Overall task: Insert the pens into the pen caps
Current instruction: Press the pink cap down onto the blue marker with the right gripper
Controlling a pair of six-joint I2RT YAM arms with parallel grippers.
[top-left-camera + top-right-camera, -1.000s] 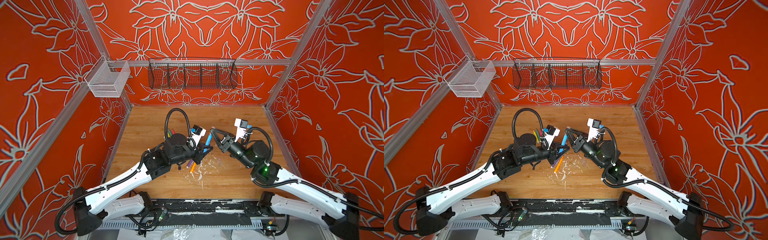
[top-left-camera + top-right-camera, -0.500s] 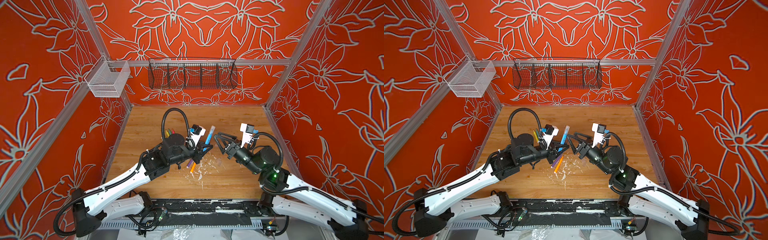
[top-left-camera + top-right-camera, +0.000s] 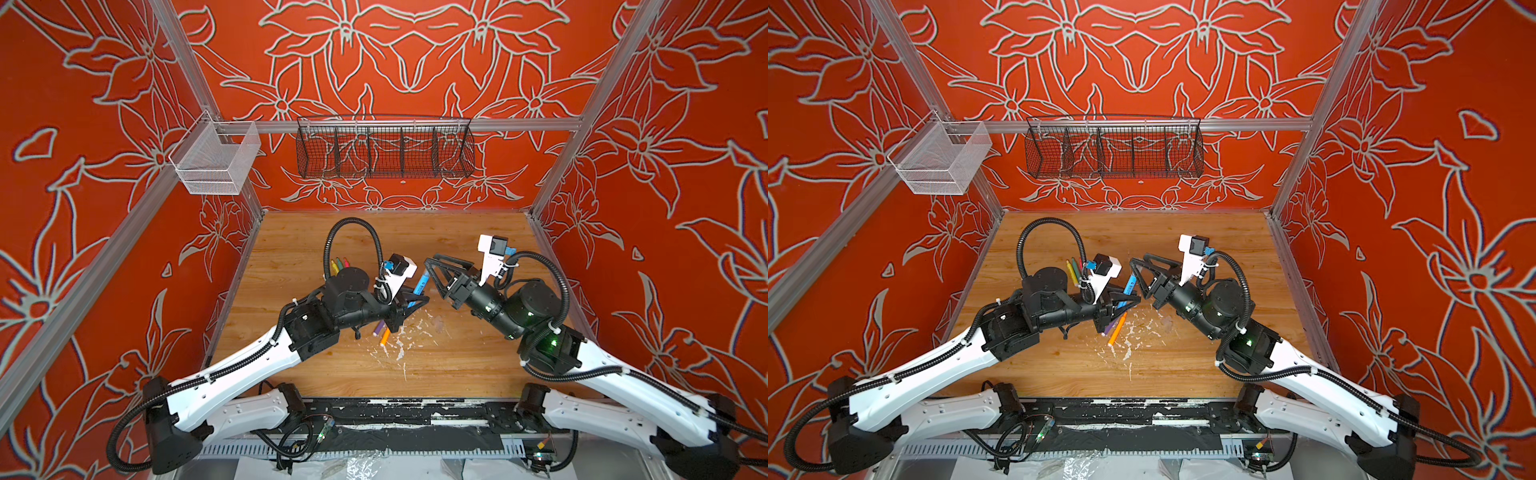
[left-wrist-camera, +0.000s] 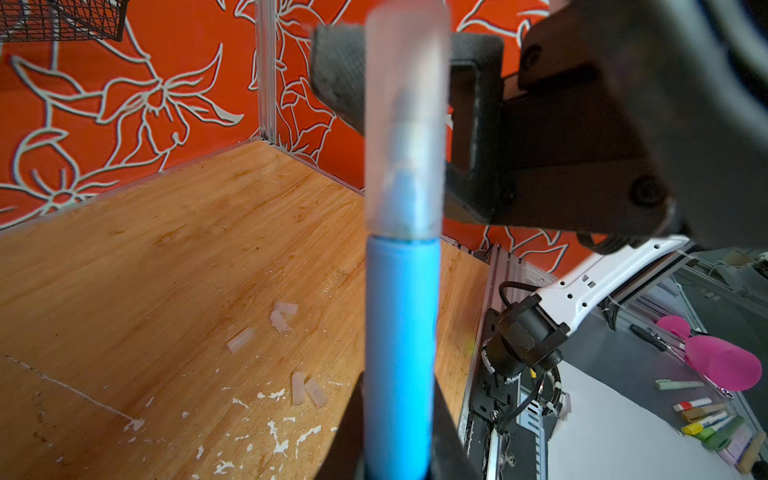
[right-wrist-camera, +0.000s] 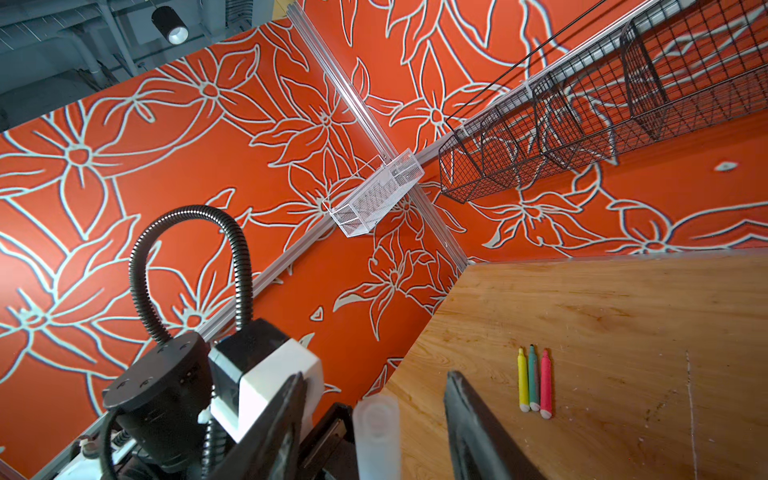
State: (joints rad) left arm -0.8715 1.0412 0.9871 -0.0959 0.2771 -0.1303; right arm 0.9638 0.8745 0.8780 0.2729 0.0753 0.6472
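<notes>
Above the counter, the left pincer is clamped tight on the blue pen. The pen's clear cap looks seated. The right pincer stands parted around that cap, gripping nothing. One pen seems done. The yellow, green and pink pens, the purple and orange pens and five loose caps lie on the counter, left to do.

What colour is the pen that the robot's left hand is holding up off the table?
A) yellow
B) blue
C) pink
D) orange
B: the left hand is shut on the blue pen, its tip inside a clear cap, while the yellow pen, pink pen and orange pen lie on the table.
</notes>
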